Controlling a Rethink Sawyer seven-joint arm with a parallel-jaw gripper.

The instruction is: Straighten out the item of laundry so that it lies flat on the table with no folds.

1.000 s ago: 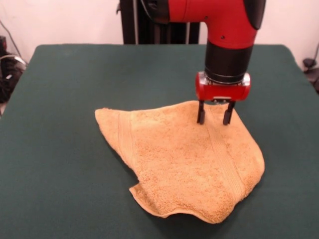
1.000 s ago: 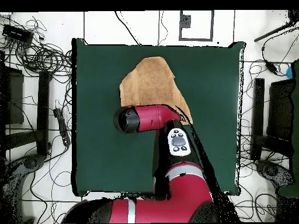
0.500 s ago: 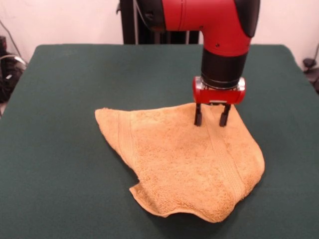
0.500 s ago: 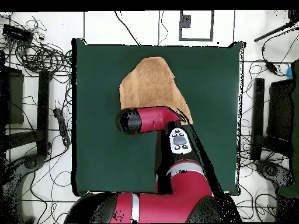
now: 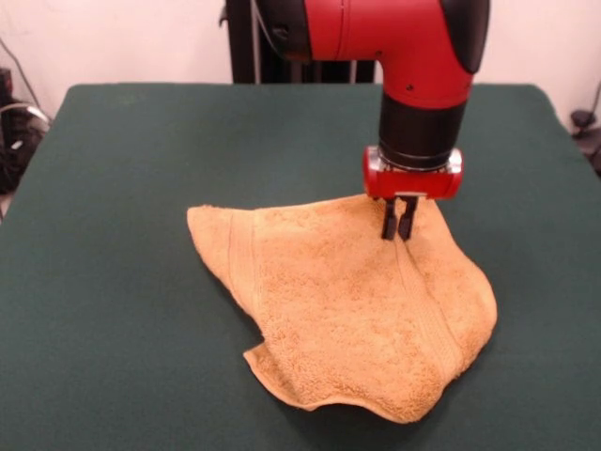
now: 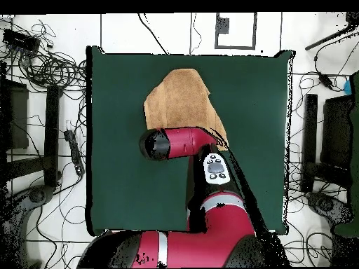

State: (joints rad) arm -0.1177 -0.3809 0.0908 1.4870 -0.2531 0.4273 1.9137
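Towel (image 5: 347, 310) far edge pinched, end effector (image 5: 400, 228) closed

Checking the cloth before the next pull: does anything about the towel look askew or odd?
Yes. The mustard towel is not flat: it sits skewed on the green table, its near edge curls up, and a ridge runs from the gripper, whose fingers are pinched shut on the cloth near its far edge.

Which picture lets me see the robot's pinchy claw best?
The front view. There the gripper shows whole, its black fingers pinched together on a ridge of the towel. In the overhead view the red arm covers the gripper, so only the towel's far part shows.
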